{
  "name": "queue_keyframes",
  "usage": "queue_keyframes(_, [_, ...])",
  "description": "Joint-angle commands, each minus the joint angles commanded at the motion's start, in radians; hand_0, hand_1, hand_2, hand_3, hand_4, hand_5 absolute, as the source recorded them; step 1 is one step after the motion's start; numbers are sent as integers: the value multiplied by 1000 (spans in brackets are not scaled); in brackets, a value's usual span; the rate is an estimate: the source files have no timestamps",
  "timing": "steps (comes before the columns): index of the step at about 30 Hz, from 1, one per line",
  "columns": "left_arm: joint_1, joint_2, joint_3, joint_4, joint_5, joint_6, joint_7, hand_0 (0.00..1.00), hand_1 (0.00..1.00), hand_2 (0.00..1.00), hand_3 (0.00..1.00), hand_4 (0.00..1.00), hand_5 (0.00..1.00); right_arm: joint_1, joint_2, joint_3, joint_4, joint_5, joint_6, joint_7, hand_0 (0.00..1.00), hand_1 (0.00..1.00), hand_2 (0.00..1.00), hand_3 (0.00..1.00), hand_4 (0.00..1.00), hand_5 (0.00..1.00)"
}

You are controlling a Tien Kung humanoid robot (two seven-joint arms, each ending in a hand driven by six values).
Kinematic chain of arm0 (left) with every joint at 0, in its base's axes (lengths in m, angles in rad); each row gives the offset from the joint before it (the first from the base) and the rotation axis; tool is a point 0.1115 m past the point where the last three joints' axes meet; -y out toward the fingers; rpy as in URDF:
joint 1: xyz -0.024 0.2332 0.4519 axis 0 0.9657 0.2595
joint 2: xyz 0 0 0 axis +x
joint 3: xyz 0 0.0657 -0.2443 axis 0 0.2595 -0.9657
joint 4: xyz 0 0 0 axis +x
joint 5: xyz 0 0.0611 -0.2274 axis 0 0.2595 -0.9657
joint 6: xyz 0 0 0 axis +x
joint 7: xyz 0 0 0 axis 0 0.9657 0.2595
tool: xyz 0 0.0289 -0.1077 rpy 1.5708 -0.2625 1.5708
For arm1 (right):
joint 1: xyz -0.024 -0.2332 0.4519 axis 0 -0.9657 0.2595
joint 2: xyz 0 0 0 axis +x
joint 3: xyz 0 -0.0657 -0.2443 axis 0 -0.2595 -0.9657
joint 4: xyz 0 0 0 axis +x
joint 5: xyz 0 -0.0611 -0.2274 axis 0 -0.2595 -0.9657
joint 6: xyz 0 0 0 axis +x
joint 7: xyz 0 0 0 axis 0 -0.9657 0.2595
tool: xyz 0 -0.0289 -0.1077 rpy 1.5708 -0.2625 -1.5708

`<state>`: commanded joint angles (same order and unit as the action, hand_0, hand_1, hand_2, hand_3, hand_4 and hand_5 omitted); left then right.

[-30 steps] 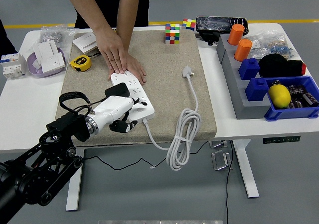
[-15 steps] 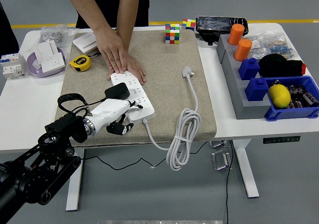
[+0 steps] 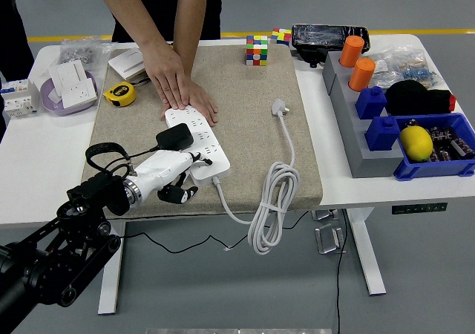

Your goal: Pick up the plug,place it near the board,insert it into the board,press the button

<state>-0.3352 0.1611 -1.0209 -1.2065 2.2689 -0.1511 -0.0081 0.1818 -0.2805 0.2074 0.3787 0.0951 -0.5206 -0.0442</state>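
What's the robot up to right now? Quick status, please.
Left hand at power strip's near end, holding nothing. Black plug sits in the strip. Person's hands hold its far end.

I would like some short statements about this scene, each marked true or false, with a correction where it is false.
1. A black plug sits on the white power strip. True.
2. The person's hands rest on the near end of the strip. False: they press on its far end.
3. The robot's left hand is at the strip's near end. True.
4. The white plug of the strip's own cable lies free on the mat. True.
5. The yellow tape measure lies in the blue bin. False: it lies at the mat's far left edge.
6. The robot's right hand is over the mat. False: it is not in view.
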Motion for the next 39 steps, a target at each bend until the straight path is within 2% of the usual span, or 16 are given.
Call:
queue_keyframes(13, [6,6,18,19,0,-10,-3,194,24,133,780,630,2,-2,0,0,0,0,-1,0,813,762,731,751,998,998])
queue_keyframes(18, [11,6,5,4,0,-12,-5,195,24,133,776,630,2,-4,1,-1,0,-1,-1,0,813,762,731,750,998,998])
queue_keyframes(22, [24,8,-28,-44,0,-20,-4,196,24,134,770,631,2,-4,1,0,0,0,-1,-1,813,762,731,750,998,998])
queue_keyframes(32, [81,1,-161,-252,0,-11,-5,196,26,136,750,630,2,-4,2,6,0,-2,-2,-1,813,762,731,750,998,998])
queue_keyframes(35, [108,-15,-214,-324,-7,4,-7,205,34,139,720,626,2,-3,3,10,0,-4,-2,-2,812,762,731,750,998,998])
queue_keyframes(39, [145,-53,-291,-419,-147,49,-10,205,34,139,720,626,2,-5,4,12,0,-4,-2,-2,812,762,731,750,998,998])
